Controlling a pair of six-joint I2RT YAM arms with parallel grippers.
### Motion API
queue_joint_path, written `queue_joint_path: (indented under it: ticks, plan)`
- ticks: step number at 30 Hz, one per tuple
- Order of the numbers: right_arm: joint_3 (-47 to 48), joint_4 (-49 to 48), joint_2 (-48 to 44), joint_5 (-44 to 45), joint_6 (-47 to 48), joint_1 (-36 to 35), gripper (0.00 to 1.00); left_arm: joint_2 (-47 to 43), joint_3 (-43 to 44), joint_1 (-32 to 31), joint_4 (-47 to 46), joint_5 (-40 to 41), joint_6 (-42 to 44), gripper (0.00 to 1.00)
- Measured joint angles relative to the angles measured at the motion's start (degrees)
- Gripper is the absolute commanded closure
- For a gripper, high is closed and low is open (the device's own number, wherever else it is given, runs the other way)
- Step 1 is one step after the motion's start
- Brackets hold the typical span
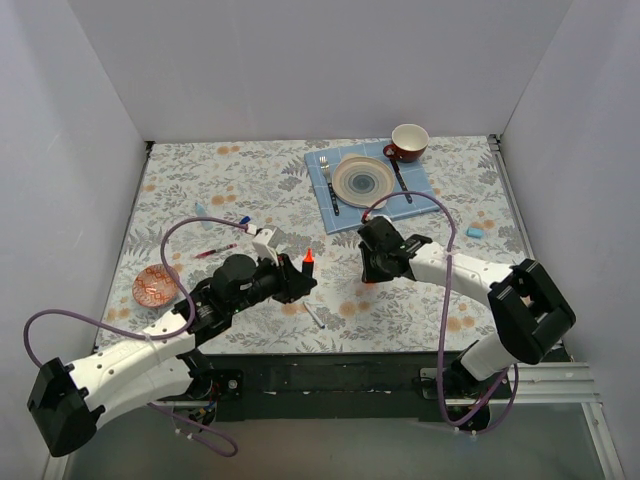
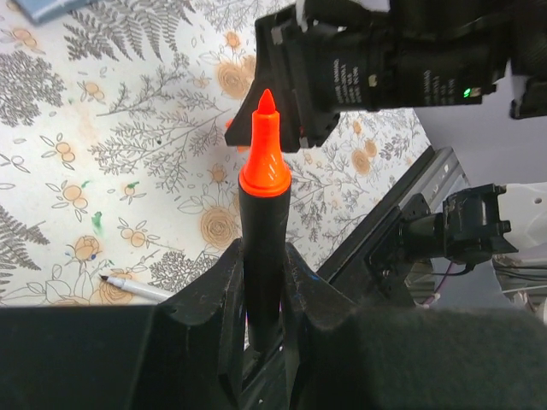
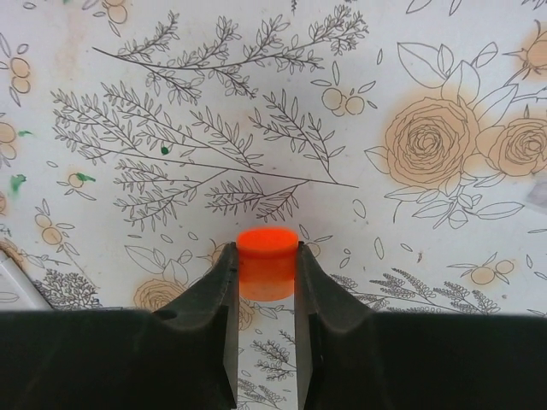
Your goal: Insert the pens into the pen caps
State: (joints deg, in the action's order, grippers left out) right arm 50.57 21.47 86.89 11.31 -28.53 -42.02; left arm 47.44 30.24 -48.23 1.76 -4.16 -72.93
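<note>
My left gripper (image 2: 263, 256) is shut on the short black marker (image 2: 263, 231), which stands upright with its bare orange tip (image 2: 266, 145) up; the same tip (image 1: 308, 257) shows in the top view. Just right of it my right gripper (image 3: 267, 256) is shut on the bright orange cap (image 3: 267, 260), both fingers (image 3: 220, 282) touching its sides a little above the tablecloth. From above, that right gripper (image 1: 372, 268) hangs about a hand's width from the marker. A thin red pen (image 1: 215, 251) and a thin white pen (image 1: 314, 315) lie on the cloth.
At the back, a blue placemat (image 1: 420, 180) carries a plate (image 1: 364, 181), fork (image 1: 328, 180) and knife (image 1: 401, 180), with a red cup (image 1: 408, 143) behind. A small patterned bowl (image 1: 155, 285) sits at the left. Light-blue caps (image 1: 475, 232) (image 1: 200, 208) lie at either side.
</note>
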Motion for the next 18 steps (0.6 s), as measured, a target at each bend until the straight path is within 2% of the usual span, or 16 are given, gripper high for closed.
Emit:
queue_joint_path:
  ticks: [9,18]
  plan:
    - [4.8,1.9,-9.6,0.1,-2.0,0.0,0.99,6.0,-3.7,0.0,-8.8,-3.7,-3.2,1.00]
    - [7.8,-2.1,-17.1,-2.7,-6.5,0.0,0.99,10.8,-4.3,-0.3,-17.3,-6.6,-3.4,1.00]
